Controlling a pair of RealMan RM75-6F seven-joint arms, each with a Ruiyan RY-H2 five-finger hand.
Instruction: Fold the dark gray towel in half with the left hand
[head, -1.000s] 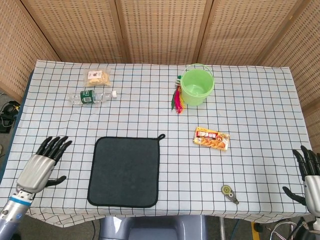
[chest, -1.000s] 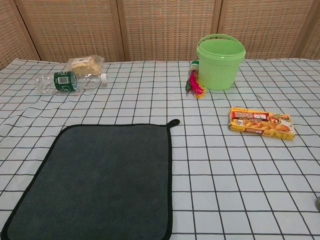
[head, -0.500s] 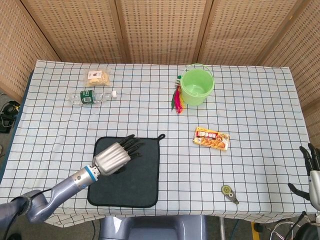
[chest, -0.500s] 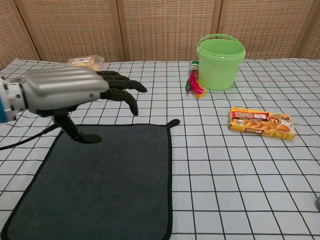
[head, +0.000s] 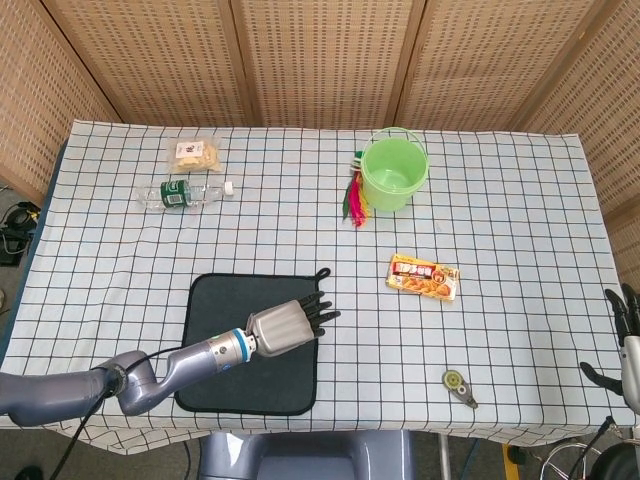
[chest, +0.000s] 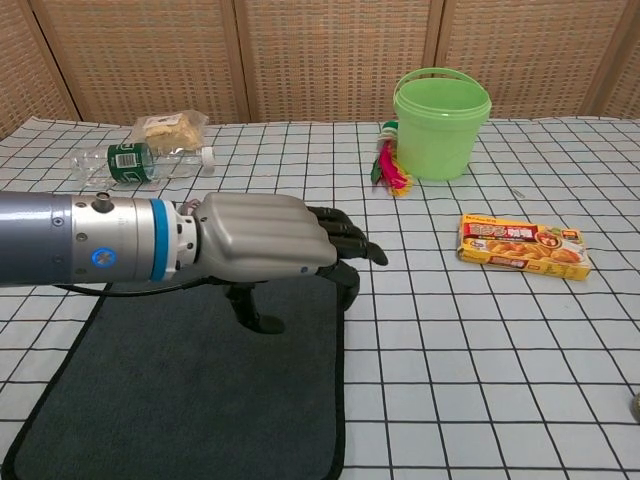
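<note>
Half the right robot hand (head: 622, 335) is cropped.

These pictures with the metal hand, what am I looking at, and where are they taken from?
It's a two-armed robot at a table; one picture comes from its head camera, the other from its chest. Its left hand reaches out over the right edge of a flat dark gray towel, holding nothing. The right hand waits at the table's edge, fingers spread. On the checked tablecloth also lie a green bucket, a water bottle, a snack bag and a food box.
</note>
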